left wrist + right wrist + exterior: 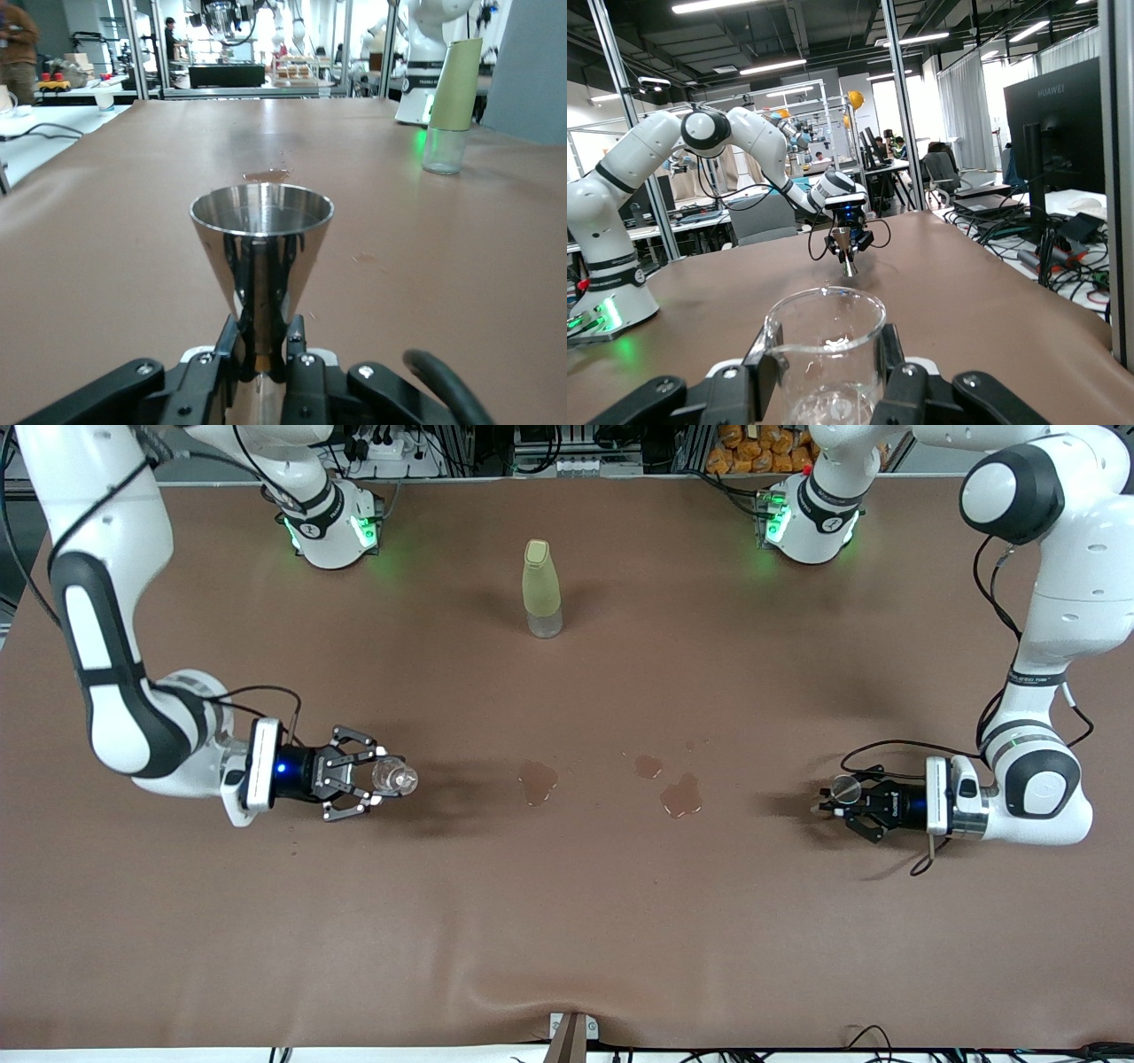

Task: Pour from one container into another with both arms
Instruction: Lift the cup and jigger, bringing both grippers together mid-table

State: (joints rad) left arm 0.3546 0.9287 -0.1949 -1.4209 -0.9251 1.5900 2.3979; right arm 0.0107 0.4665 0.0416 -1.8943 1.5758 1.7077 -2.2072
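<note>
The brand name "HUAWEI" is being displayed along the top edge of a dark monitor [1052, 133] in the right wrist view. Part of the marking "FRANKA" is being shown on the white robot base [418, 84] in the left wrist view. No other lettering is being rendered legibly.
</note>
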